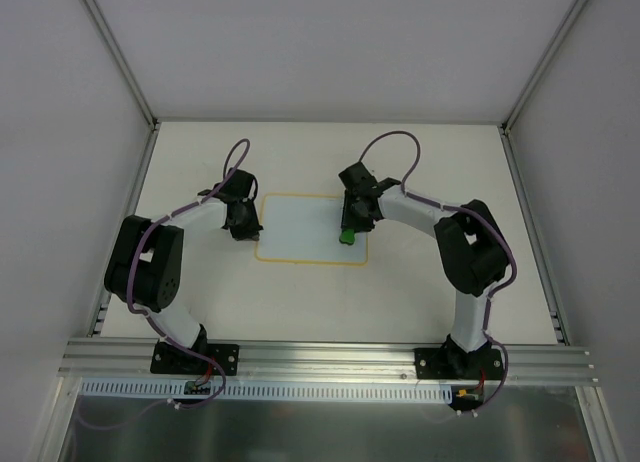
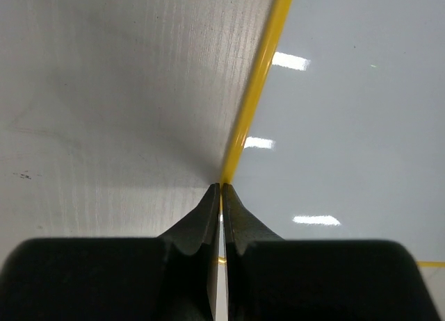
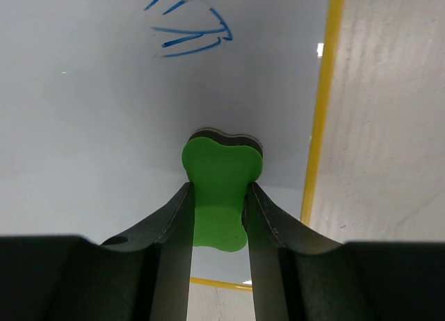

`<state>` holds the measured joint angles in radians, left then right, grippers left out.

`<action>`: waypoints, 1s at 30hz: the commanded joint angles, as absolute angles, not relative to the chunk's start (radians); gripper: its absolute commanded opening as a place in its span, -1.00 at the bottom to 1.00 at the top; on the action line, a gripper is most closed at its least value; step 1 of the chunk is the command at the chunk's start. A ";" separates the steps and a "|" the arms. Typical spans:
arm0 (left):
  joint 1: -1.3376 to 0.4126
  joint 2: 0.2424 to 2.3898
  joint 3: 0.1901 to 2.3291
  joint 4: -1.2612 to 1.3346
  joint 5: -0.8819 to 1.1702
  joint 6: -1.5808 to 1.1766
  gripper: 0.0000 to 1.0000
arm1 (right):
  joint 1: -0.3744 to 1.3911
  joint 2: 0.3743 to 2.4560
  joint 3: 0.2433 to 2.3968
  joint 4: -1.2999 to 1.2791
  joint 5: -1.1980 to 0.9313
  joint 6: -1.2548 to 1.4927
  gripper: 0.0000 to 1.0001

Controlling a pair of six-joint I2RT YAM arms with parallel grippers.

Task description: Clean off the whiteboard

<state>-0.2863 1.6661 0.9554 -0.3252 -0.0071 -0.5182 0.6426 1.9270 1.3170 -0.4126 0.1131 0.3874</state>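
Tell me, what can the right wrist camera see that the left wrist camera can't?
Only the right wrist view shows the green bone-shaped eraser block pinched in the right gripper and blue marker strokes. Only the left wrist view shows the left gripper, shut, at the board's edge. Both show the flat white whiteboard with its yellow rim on the pale table.

White table [image 1: 430,292], silver slotted rail [image 1: 330,357] along its near edge (pale enclosure walls [image 1: 50,132] around)
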 commanded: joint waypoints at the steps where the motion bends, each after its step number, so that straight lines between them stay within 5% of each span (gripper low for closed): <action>1: -0.281 1.651 0.931 -0.380 -0.003 -0.531 -1.00 | 0.644 1.939 1.291 -0.506 0.161 0.393 -0.99; 14: -0.281 1.618 0.902 -0.380 0.057 -0.540 -1.00 | 0.864 2.126 1.522 -0.494 0.069 0.394 -0.99; 30: -0.282 1.583 0.831 -0.380 0.077 -0.540 -1.00 | 0.646 2.117 1.606 -0.613 0.210 0.348 -0.99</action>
